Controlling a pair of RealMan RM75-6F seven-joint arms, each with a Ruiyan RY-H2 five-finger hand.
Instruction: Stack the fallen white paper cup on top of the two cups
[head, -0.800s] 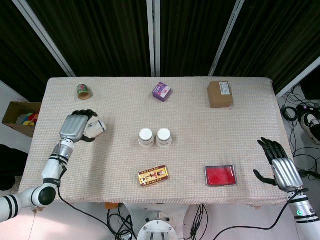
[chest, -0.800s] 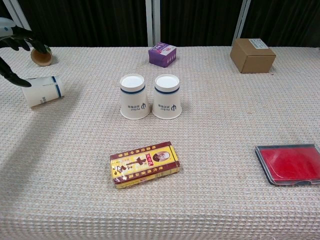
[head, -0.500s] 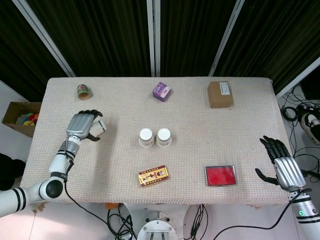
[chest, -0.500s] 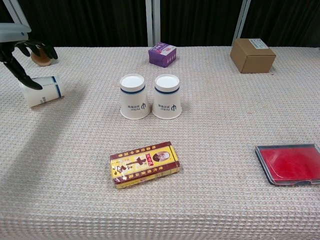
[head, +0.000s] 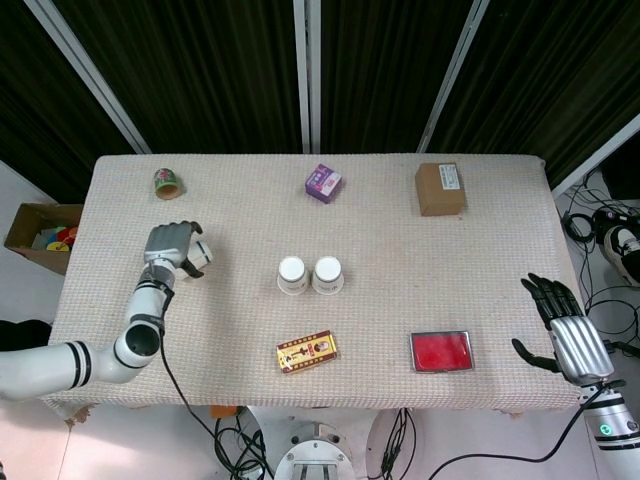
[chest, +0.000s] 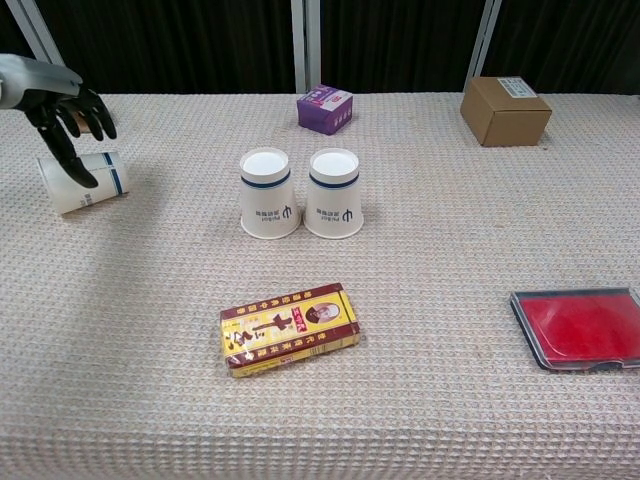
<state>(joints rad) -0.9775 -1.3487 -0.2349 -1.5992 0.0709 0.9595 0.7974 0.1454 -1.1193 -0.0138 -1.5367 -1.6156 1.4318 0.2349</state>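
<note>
The fallen white paper cup (chest: 95, 185) lies on its side at the table's left, its blue-banded base pointing right; in the head view the cup (head: 199, 254) is partly hidden. My left hand (head: 168, 243) hangs over it, and its dark fingers (chest: 62, 150) are spread and hovering over the cup's middle and open end without lifting it. Two upside-down white cups (chest: 269, 192) (chest: 334, 192) stand side by side at mid table. My right hand (head: 565, 335) hovers open off the table's front right corner, visible only in the head view.
A yellow-red packet (chest: 290, 327) lies in front of the two cups and a red tin (chest: 580, 328) at the front right. A purple box (chest: 324, 108), a cardboard box (chest: 505, 110) and a green can (head: 167, 182) line the far edge.
My left hand has moved in from the left and lowered over the fallen cup, its fingers now above it. The cup has not shifted. The right hand has barely drifted.
</note>
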